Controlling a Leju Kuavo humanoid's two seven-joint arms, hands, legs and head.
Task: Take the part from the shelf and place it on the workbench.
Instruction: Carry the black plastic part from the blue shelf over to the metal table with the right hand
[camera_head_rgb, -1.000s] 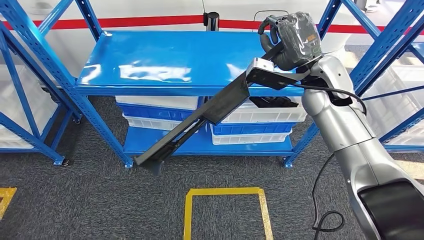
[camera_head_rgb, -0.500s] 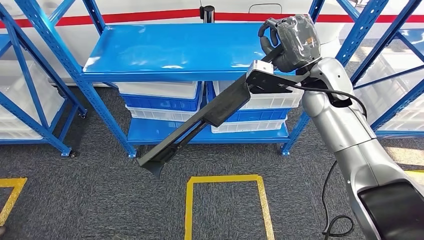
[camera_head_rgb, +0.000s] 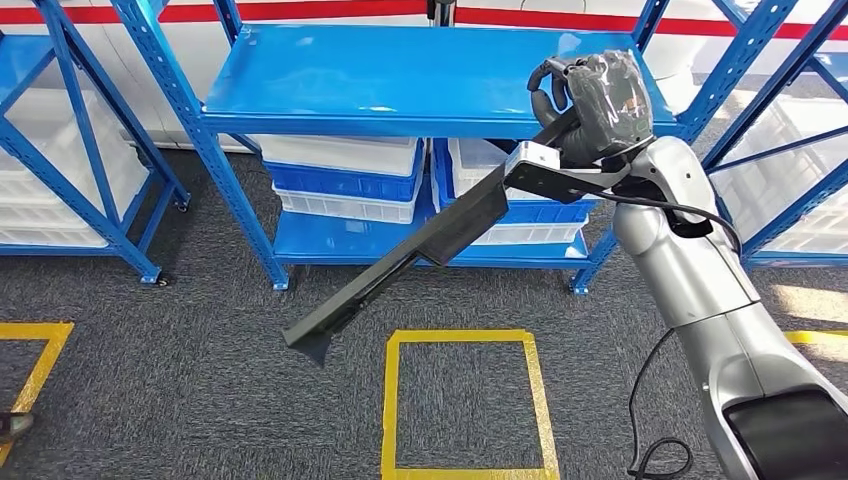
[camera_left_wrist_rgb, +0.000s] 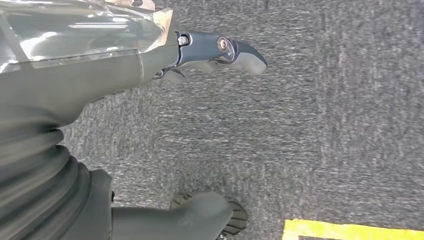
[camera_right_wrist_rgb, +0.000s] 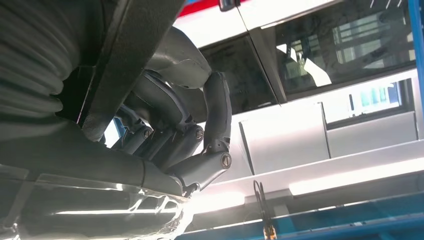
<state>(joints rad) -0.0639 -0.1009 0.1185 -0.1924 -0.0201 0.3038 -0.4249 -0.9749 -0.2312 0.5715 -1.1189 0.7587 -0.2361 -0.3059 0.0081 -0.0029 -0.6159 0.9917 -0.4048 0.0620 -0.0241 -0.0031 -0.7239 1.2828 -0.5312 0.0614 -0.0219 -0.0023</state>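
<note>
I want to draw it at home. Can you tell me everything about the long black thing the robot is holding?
The long black part looks like a dark metal or plastic beam, matte, with a flat wider middle section and a narrower channel running to a pointed, flared tip. The pale silvery piece near its upper end is the camera mount on the robot's right wrist. The robot's right hand grips that upper end, fingers wrapped around it. The part slants down to the left, in the air in front of the blue shelf, its tip hanging above the grey carpet. Nothing else touches it.

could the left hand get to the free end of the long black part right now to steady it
Probably not as things stand. The left hand hangs low over the carpet, holding nothing, while the right hand grips the long black part at its upper end. The free end slants down over the floor with nothing around it, so the arm would have to swing up first.
</note>
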